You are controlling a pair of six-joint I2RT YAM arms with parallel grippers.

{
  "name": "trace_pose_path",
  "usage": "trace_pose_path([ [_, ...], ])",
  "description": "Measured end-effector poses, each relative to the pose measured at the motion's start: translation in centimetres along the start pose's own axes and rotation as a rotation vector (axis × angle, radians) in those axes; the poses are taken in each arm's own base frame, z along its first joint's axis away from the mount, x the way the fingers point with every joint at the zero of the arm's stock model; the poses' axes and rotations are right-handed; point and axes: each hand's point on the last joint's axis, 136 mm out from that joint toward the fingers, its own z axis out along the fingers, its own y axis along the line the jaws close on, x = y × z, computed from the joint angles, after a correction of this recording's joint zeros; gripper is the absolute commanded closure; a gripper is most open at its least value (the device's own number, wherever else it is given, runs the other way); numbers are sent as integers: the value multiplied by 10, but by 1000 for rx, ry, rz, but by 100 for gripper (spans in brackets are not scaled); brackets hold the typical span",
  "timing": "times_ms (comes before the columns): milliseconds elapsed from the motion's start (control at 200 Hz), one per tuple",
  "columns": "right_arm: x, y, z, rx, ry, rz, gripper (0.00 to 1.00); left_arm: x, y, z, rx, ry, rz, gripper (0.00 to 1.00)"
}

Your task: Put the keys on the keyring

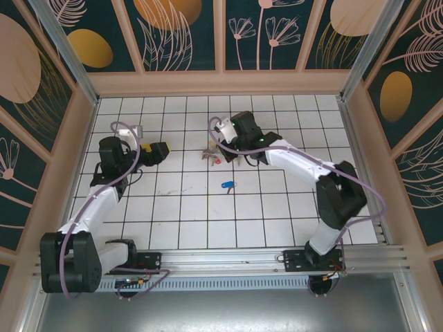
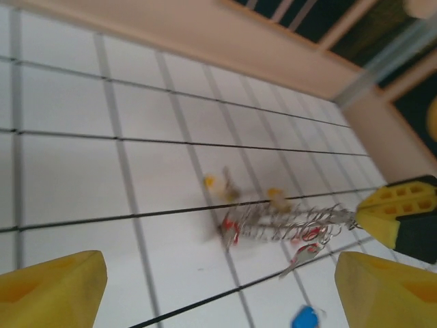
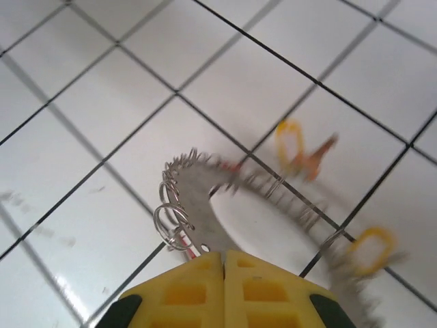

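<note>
Right gripper (image 3: 222, 263) clamps the blurred keyring (image 3: 196, 205) (keys (image 3: 319, 156) smeared); left gripper (image 2: 218, 273) apart.

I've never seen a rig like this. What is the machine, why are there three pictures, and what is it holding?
This is a robot with two arms, a left arm and a right arm, bolted at the near edge of a white tiled table. The wide picture comes from a fixed camera above and behind them. The other two come from a small camera on each wrist, so the yellow blocks at the bottom of those pictures are that arm's own two-finger claw.

The right gripper is shut on the keyring, a big metal ring strung with small keys that have yellow and red heads. That picture is rather blurred.

The left gripper is open, holds nothing, and points toward the ring. One blue key lies loose on the tiles, apart from the ring.
</note>
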Motion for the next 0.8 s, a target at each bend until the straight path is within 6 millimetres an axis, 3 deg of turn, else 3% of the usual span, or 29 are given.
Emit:
trace_pose_path([
  [225,-9,34,-25,-161,-19,-210,100,24,-65,-23,262,-28,231,13],
  [450,-8,105,-47,-377,-11,-414,100,32,-119,-61,444,-124,524,27],
  [801,-34,146,-100,-568,-229,-500,100,72,-139,-62,573,-76,656,59],
])
